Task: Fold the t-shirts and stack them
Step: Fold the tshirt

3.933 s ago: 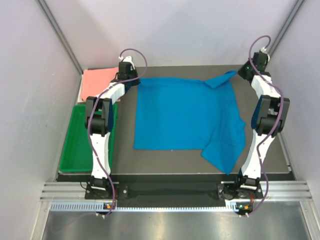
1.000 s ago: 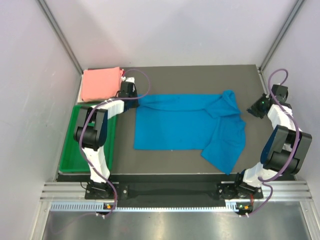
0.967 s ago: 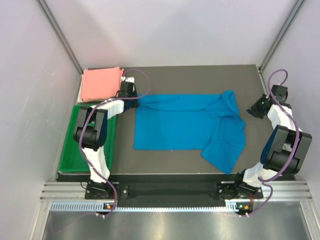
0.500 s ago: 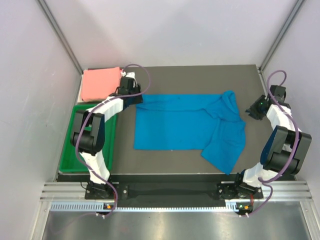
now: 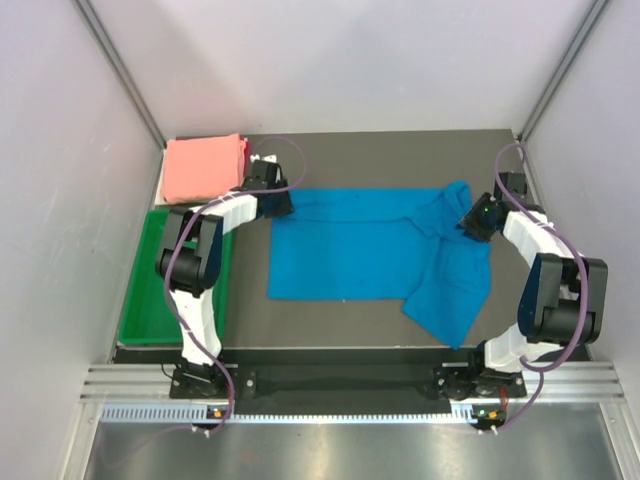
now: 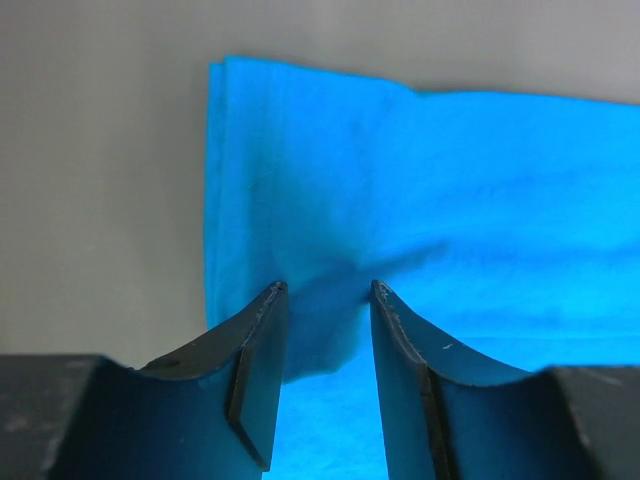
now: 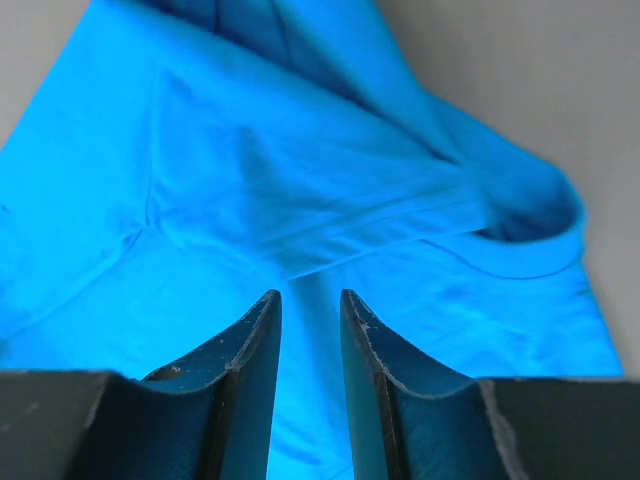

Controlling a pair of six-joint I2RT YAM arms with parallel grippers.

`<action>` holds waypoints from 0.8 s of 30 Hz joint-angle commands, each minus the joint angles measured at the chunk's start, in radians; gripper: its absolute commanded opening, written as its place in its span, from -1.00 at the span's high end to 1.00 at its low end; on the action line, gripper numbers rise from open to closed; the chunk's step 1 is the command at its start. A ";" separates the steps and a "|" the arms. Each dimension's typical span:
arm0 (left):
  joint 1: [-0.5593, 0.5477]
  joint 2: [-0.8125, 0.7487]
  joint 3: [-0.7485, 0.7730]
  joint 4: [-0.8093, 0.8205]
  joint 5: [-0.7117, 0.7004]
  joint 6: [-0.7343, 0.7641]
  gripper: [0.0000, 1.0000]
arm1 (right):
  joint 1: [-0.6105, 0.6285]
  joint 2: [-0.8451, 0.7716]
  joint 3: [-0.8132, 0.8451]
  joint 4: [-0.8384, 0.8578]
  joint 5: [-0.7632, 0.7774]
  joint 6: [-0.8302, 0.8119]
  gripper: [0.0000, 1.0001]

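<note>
The bright blue t-shirt (image 5: 360,250) lies on the dark table with its far edge folded forward and a sleeve hanging toward the front right. The salmon pink t-shirt (image 5: 203,167) sits folded at the back left corner. My left gripper (image 5: 283,205) hovers at the blue shirt's far left corner. In the left wrist view the left gripper (image 6: 327,287) is open over the folded blue cloth (image 6: 420,190), clamping nothing. My right gripper (image 5: 468,222) is over the shirt's far right part. The right gripper (image 7: 309,295) stands open by a narrow gap above the blue cloth (image 7: 300,170).
A green tray (image 5: 140,300) lies along the table's left edge under the left arm. Pale walls close in the back and both sides. The dark table (image 5: 400,155) shows bare behind the blue shirt.
The blue shirt's far edge, once up at the back, now lies folded forward. My right gripper swung in from the right edge over the shirt. Both grippers have opened.
</note>
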 commanded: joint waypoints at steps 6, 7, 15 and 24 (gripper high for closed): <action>-0.009 -0.026 0.024 -0.089 -0.092 -0.017 0.14 | 0.011 0.009 0.014 -0.007 0.110 0.077 0.28; -0.009 -0.017 0.027 -0.092 -0.093 -0.020 0.14 | 0.012 0.008 0.009 -0.003 0.111 0.090 0.25; -0.014 0.003 0.041 -0.104 -0.122 -0.027 0.15 | 0.018 0.037 -0.003 0.020 0.149 0.198 0.22; -0.014 0.022 0.062 -0.126 -0.161 -0.001 0.14 | 0.017 0.100 -0.012 0.055 0.211 0.212 0.22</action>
